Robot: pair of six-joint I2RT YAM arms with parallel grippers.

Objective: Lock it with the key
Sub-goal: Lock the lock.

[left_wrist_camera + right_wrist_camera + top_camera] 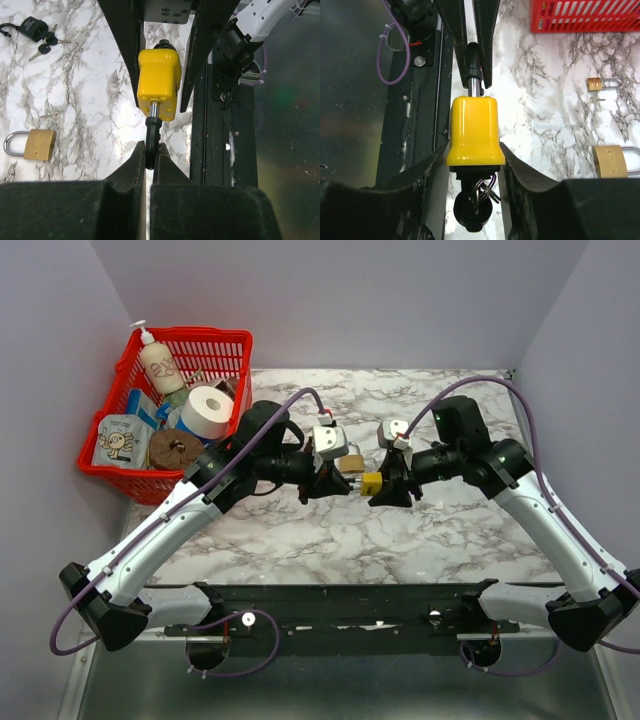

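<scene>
Left wrist view: left gripper [148,150] pinched tight on the black shackle [151,134] of the yellow padlock [159,82], right gripper [475,147] still closing around its body (key [471,207] at its underside), padlock held mid-air over the marble table [300,540], brass padlock [39,144] lying well apart.

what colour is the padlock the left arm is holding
Yellow; the padlock shows best in the right wrist view.
</scene>
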